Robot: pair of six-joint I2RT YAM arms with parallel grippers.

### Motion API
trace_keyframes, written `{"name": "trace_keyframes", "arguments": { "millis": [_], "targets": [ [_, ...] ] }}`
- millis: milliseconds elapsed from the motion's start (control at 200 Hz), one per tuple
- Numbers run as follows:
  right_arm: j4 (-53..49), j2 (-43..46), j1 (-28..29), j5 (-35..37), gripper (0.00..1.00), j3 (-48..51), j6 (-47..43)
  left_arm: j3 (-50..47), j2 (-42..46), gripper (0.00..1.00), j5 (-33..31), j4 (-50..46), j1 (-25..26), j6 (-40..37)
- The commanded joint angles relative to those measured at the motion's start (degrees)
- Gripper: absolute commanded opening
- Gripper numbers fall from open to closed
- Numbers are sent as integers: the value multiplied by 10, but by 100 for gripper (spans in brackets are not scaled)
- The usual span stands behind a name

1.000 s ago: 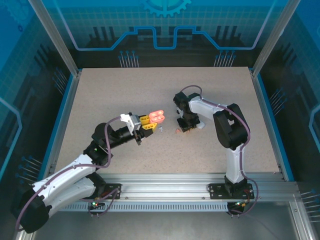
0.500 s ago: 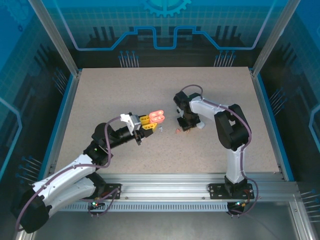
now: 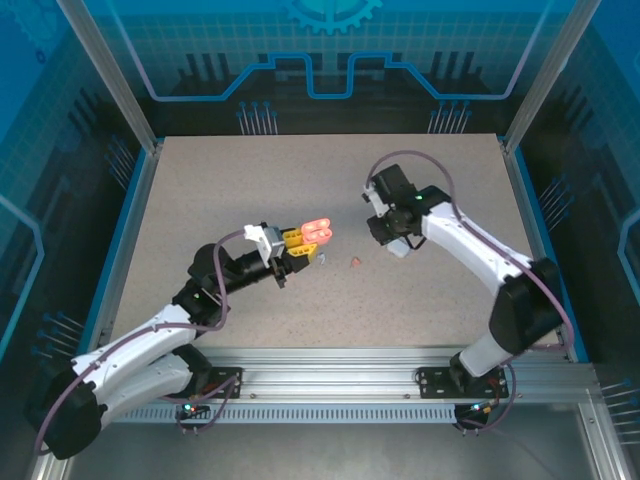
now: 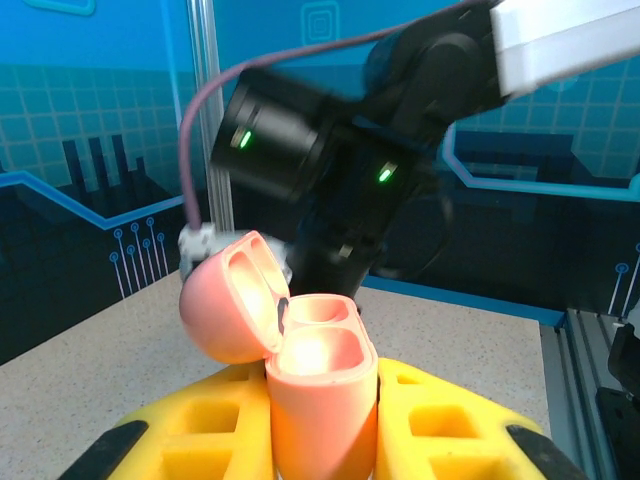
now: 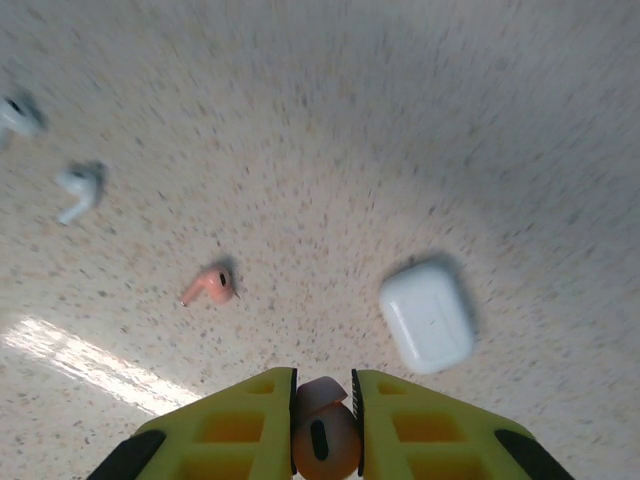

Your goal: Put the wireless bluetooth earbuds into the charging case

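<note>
From above, the left hand (image 3: 306, 243) grips an open pink case (image 3: 316, 232), one pink earbud (image 3: 354, 262) lying on the desk (image 3: 250, 170) between both hands; at the left wrist, its lid (image 4: 228, 305) stands tipped back; at the right wrist, the right hand (image 5: 324, 378) pinches what seems a second pink earbud (image 5: 322, 435).

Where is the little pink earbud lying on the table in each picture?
Top external: the loose pink earbud lies mid-table, just below centre.
Right wrist: it lies left of the middle, on the speckled surface.
Shared landmark: the white case, also in the right wrist view; it lies right of the earbud in both.
</note>
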State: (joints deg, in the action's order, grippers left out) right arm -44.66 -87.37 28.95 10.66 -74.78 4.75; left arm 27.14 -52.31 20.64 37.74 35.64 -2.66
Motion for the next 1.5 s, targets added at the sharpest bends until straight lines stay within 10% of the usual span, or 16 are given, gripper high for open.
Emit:
{"name": "trace_keyframes", "arguments": {
  "millis": [0,460,1496],
  "targets": [
    [39,64,4,-16,19,18,-49,-2,-7,0,15,42,3,19],
    [144,244,109,-74,18,-1,-179,13,-32,0,46,74,4,41],
    [103,200,225,-86,18,-47,-334,13,-40,0,72,106,4,60]
  ]
}}
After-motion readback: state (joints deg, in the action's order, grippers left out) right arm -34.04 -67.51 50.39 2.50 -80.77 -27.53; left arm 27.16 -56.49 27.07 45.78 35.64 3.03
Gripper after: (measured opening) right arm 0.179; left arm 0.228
